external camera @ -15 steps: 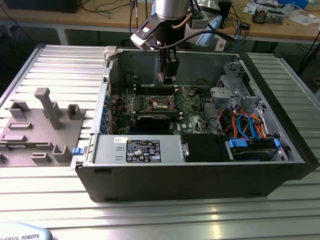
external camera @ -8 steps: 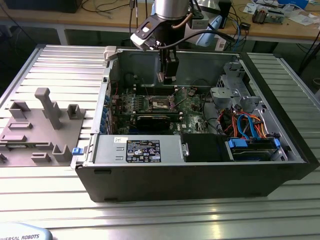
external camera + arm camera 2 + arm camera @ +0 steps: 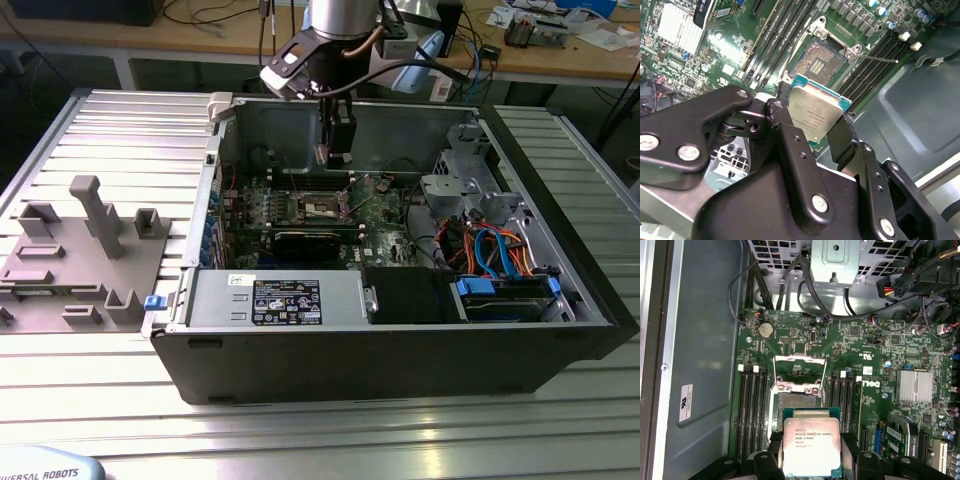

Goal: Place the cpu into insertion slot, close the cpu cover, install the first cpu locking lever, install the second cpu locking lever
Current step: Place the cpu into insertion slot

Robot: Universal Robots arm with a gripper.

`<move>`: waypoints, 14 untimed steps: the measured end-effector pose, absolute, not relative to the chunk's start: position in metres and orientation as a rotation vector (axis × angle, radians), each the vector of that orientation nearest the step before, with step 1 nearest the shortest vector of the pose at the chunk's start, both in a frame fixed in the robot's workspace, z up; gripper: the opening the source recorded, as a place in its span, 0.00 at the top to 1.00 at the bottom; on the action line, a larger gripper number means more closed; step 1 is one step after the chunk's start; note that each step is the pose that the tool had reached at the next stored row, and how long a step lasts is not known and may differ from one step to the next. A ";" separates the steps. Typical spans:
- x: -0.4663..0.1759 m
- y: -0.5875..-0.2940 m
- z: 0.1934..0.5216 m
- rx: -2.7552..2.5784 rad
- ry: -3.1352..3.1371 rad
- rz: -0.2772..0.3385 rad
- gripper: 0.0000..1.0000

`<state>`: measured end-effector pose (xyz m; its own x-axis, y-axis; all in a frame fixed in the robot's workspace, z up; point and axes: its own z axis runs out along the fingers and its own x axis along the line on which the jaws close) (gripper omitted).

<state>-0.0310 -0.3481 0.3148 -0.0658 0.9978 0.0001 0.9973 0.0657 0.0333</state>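
Exterior view, from its left to its right: a grey fixture tray lies on the slatted counter. Then comes the open computer case, with my pincer hanging inside it above the motherboard, and the drive cage beyond.

In both wrist views the pincer is clamped on the cpu by two opposite edges, its metal top facing the camera. The chip hovers clear of the insertion slot, which lies bare with the cpu cover swung up behind it.

My main worry is alignment. I cannot tell from here whether the chip sits square to the socket. If it goes down skewed or off-centre, I judge a corner would land on the contact field and bend pins.

The grip is only on thin edges, so a bump could tip the chip. The fingers also straddle it widely. They could catch the socket rim or the memory slots flanking it.
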 end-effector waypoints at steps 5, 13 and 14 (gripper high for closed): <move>-0.031 -0.348 0.314 2.185 2.224 0.036 0.46; -0.031 -0.346 0.308 2.206 2.203 0.036 0.46; -0.031 -0.346 0.308 2.205 2.203 0.036 0.46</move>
